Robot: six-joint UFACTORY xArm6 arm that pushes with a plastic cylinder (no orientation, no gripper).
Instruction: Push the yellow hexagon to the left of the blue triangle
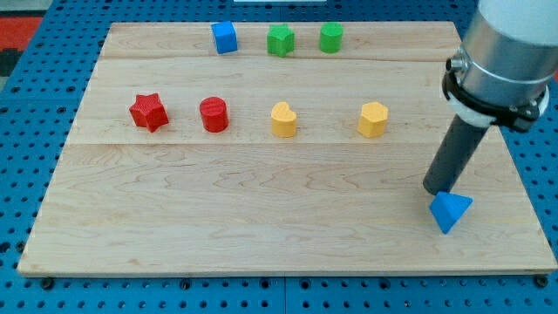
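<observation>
The yellow hexagon (372,119) sits right of the board's middle. The blue triangle (450,210) lies near the view's lower right corner of the board. My tip (435,189) is at the end of the dark rod, just above and left of the blue triangle, touching or nearly touching it. The tip is well below and to the right of the yellow hexagon.
A yellow heart (282,119), a red cylinder (214,114) and a red star (148,112) stand in a row left of the hexagon. A blue cube (225,37), a green star (280,40) and a green cylinder (330,37) line the top edge of the wooden board (261,218).
</observation>
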